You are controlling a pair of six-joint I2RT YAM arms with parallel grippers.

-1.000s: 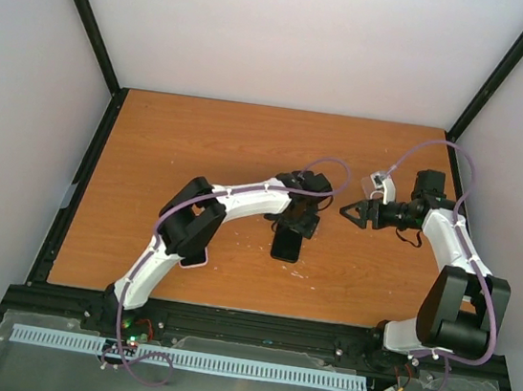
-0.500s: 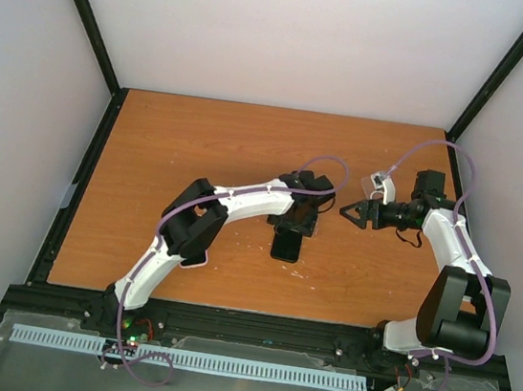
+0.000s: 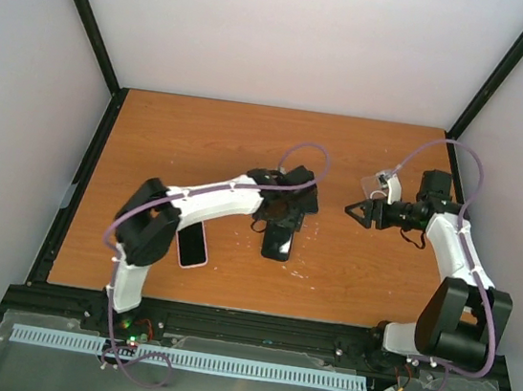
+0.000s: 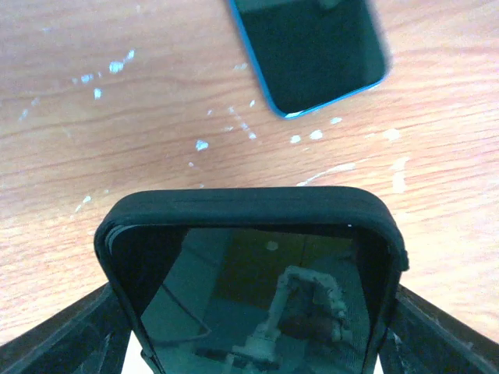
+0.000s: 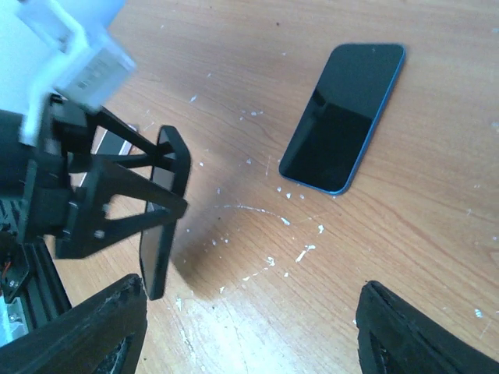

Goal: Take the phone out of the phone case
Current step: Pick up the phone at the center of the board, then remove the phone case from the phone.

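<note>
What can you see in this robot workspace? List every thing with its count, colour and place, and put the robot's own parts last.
table: one, orange-brown wood with white specks, fills the middle of the top view.
walls: three, white, behind and beside the table.
phones: two, dark screens, one with a blue edge and one with a pink-white edge, lying flat on the table, untouched.
phone case: one, black with a glossy dark face inside, gripped on edge near mid-table.
cables: two, purple, looping above the table.
left gripper: one, black, shut on the phone case.
right gripper: one, black, open and empty, to the right of the case.
</note>
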